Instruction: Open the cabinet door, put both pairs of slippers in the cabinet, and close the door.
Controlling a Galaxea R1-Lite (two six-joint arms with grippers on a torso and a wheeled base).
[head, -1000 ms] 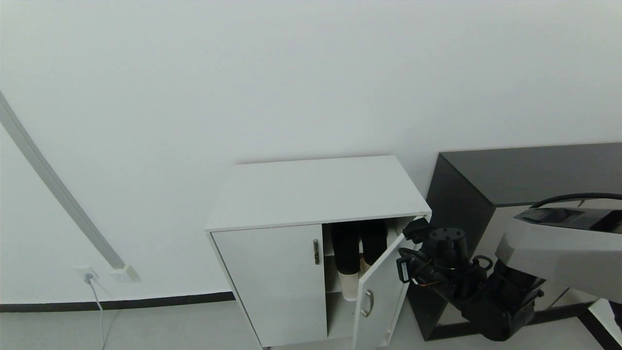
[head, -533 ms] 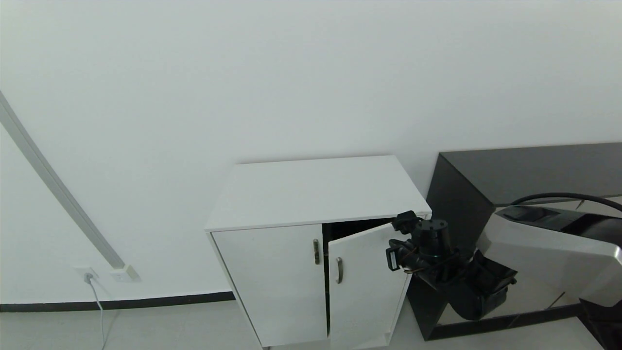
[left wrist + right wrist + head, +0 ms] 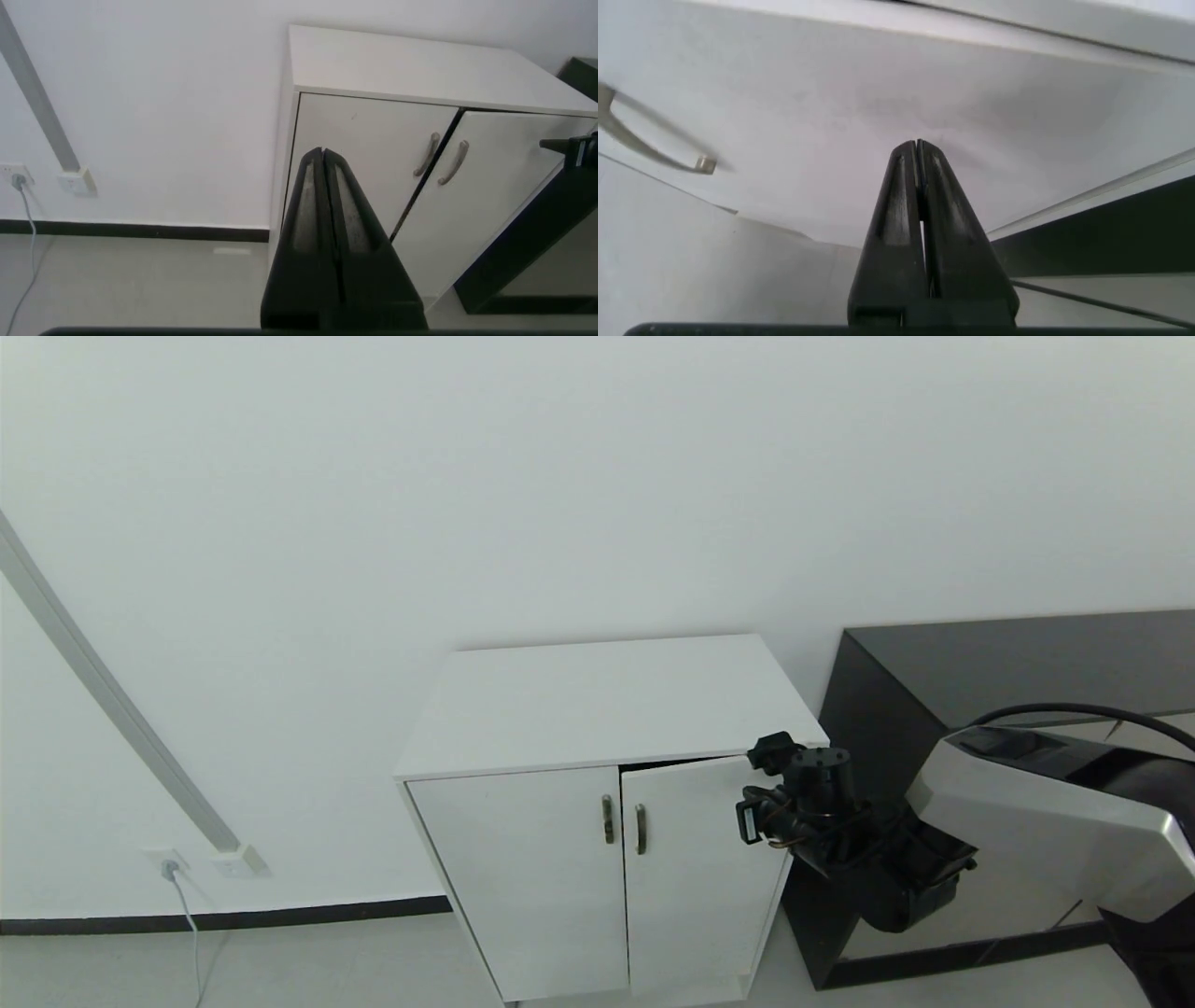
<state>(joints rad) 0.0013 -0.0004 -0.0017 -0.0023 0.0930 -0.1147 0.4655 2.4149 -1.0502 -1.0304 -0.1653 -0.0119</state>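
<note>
**White-walled room: cabinet with right door almost shut**

A plain white wall (image 3: 597,476) fills the background, and a pale floor (image 3: 280,961) meets it at a dark skirting strip. A grey trunking (image 3: 103,691) runs diagonally down the wall to a socket (image 3: 168,866) with a cable plugged in.

The white cabinet (image 3: 607,700) stands against the wall. Just beside it, on the robot's right, is a black unit (image 3: 980,663).

- The left door (image 3: 518,877) lies flush with the cabinet front.
- The right door (image 3: 695,868) is almost shut. A thin dark gap shows along its top edge, widening toward the centre.
- The two handles (image 3: 608,819) and (image 3: 640,829) stand upright, side by side at the centre seam.

The right gripper (image 3: 918,149) is at the upper outer part of the right door, near the hinge side. Its fingers are pressed together with nothing between them. The tips point at the door face, well apart from the handle. Whether they touch the face cannot be told.

The left gripper (image 3: 323,154) is held in front of the cabinet, apart from it and on the left-door side. Its fingers are also pressed together and hold nothing.
</note>
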